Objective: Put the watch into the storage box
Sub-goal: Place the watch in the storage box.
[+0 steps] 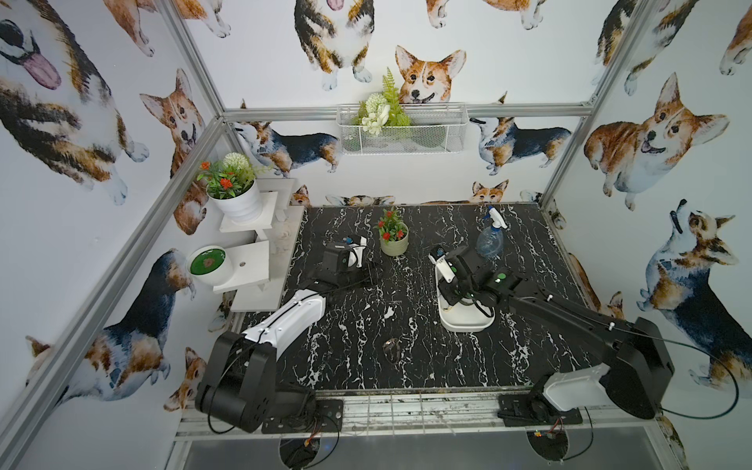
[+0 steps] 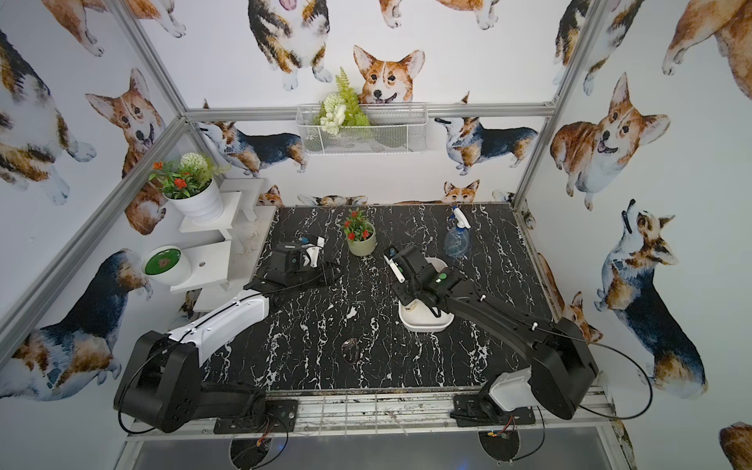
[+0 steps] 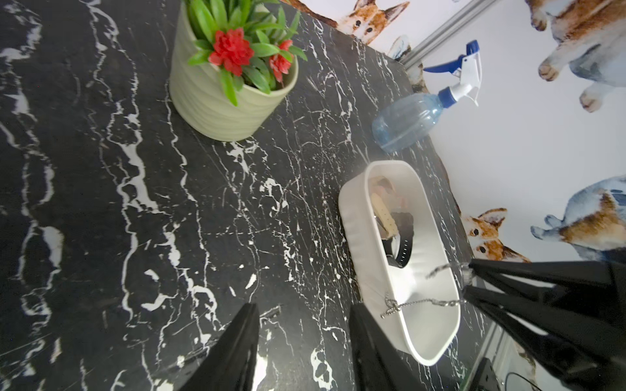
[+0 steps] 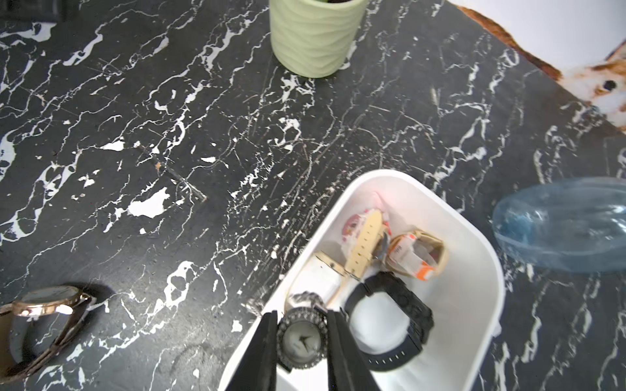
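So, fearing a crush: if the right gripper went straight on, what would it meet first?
Probably the floor of the box, beside the black watch: the right gripper holds a silver watch over it. Depth is unclear.

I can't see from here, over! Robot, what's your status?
Right end effector shut on silver round jewelled watch, over white plastic storage box. Left end effector open, empty. Rose-gold brown-strapped watch lies on black marble table. Nothing blocking.
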Controlling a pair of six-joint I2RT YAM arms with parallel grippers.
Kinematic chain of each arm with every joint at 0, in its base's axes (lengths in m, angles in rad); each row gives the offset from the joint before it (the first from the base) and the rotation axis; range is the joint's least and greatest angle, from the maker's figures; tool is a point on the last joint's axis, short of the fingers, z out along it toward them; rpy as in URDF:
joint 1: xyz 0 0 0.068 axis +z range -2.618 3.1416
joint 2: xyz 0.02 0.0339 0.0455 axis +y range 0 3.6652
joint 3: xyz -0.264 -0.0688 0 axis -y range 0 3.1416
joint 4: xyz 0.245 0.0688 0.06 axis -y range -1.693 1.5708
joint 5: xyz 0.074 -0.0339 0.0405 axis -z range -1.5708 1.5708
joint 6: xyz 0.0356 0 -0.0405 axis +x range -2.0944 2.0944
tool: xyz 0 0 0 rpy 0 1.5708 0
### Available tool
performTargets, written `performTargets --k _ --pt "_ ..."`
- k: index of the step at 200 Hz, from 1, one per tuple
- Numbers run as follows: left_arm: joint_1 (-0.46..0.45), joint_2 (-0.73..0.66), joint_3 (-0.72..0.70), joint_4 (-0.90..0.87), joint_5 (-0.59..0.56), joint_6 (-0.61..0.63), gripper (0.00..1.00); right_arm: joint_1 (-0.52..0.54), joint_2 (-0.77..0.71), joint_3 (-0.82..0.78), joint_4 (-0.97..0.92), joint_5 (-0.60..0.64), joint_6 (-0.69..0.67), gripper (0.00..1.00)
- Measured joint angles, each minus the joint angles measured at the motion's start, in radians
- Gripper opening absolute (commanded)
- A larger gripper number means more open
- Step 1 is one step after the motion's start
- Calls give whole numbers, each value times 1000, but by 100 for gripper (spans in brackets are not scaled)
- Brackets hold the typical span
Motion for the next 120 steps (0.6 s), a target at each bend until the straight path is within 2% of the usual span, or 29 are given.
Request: performTargets --k 55,76,120 --pt "-3 -19 0 3 12 31 49 -85 -140 -80 -48 18 16 12" --pt "-3 -32 -4 -6 8 37 49 -105 -130 -116 -38 16 32 12" --pt "-3 -43 -10 -3 4 41 49 -114 -16 -136 -33 -11 81 12"
